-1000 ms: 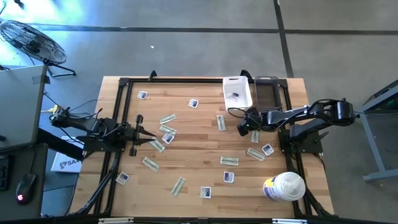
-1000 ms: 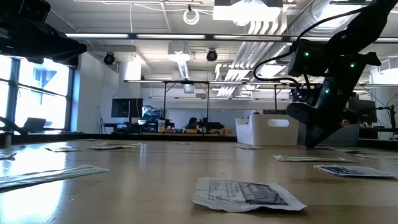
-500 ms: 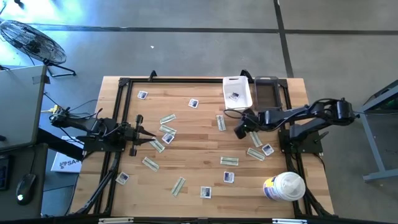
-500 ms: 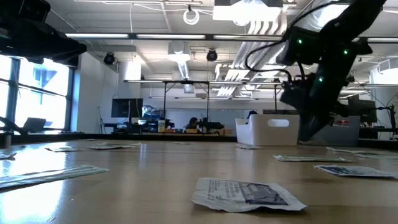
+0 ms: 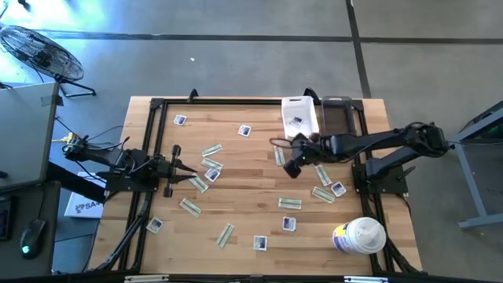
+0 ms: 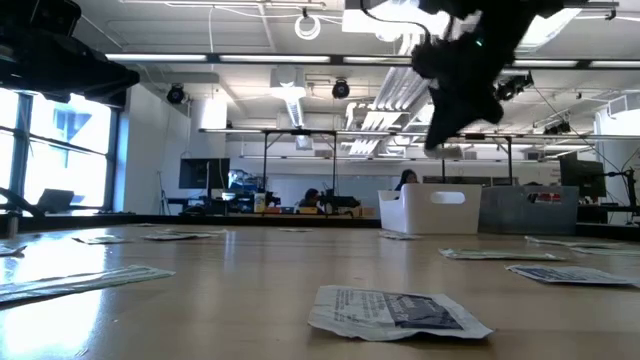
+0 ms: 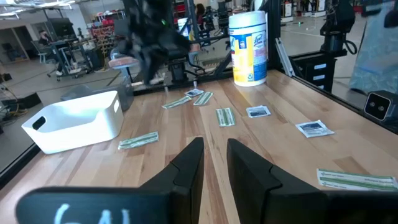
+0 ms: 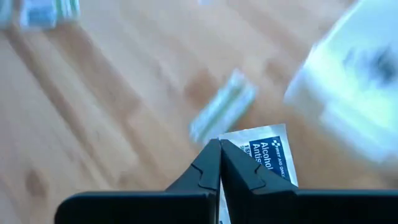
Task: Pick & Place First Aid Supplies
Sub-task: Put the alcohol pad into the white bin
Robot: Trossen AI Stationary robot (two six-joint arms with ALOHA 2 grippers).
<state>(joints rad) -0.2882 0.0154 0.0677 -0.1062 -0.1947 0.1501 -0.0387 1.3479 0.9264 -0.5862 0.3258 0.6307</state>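
One packet (image 5: 295, 121) lies in the white bin (image 5: 289, 104) at the table's far edge, while roughly twenty more supplies are spread over the wooden table (image 5: 251, 169), so the sorting looks barely begun. Reaching in from the right side, the right gripper (image 5: 291, 167) hangs above the boards just short of the bin, its fingers pinched tight on a white alcohol wipe packet (image 8: 264, 158) that juts out past the tips. A narrow green-beige strip (image 8: 222, 113) lies on the wood below it. At the table's left side the left gripper (image 5: 189, 180) waits well above the table, fingers a narrow gap apart and holding nothing. The white round canister (image 5: 359, 235) stands at the near right corner.
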